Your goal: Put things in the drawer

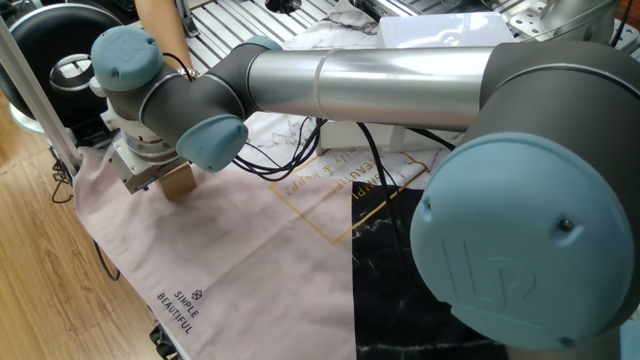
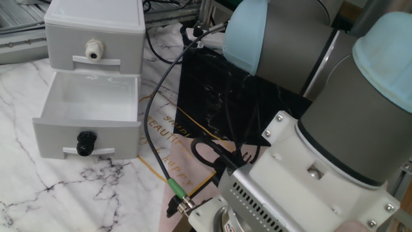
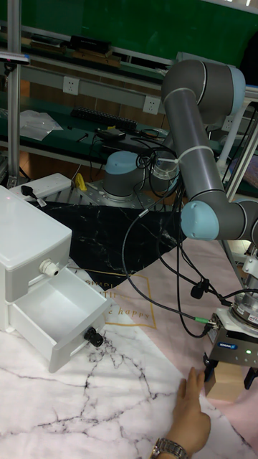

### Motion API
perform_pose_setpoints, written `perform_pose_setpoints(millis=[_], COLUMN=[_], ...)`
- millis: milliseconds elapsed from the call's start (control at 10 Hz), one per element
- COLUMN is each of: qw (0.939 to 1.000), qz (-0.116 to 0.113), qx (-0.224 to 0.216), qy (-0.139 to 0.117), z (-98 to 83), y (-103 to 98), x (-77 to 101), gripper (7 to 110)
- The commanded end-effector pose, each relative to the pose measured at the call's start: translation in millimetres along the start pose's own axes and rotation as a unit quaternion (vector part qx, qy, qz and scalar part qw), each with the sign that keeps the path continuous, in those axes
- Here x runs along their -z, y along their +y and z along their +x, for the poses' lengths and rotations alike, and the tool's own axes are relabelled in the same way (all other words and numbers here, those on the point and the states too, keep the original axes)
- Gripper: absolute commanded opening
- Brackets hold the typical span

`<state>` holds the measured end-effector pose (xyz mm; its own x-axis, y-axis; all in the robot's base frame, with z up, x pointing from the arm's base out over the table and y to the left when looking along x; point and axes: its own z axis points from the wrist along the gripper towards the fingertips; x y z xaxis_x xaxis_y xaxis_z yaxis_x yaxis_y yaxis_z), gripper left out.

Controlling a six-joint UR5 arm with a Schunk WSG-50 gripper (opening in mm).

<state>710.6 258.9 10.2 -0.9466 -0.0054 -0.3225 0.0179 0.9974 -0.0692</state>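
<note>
Pink cloth (image 1: pixel 230 250) is covering the bench where the claw (image 3: pixel 230 374) is clenching the wooden block (image 3: pixel 228 381); a nearby hand (image 3: pixel 190 410) risks being bumped.

pink cloth (image 1: pixel 250 250) printed "SIMPLE BEAUTIFUL", black marbled mat (image 2: pixel 212 90), white power strip (image 3: pixel 49 186), wall sockets (image 3: pixel 70 85)

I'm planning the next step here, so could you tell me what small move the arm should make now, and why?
Probably keep the grip on the block and lift it straight up. The gripper sits down over it on the pink cloth, a finger on each side, and the lower drawer already stands open and looks empty. A hand rests nearby, so go slowly.
</note>
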Motion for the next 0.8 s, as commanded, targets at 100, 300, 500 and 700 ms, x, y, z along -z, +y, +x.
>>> perform_pose_setpoints(millis=[100, 300, 500, 700], qw=[1.0000, 1.0000, 0.9999, 0.9999], qz=[-0.006, -0.006, -0.008, -0.006], qx=[0.001, 0.005, 0.014, 0.012], qy=[0.003, 0.004, 0.005, 0.005], z=[-1.2, -1.3, -3.8, -3.0], y=[-1, -2, -9, -13], x=[1.7, 4.3, 5.1, 3.0], gripper=[7, 7, 7, 7])
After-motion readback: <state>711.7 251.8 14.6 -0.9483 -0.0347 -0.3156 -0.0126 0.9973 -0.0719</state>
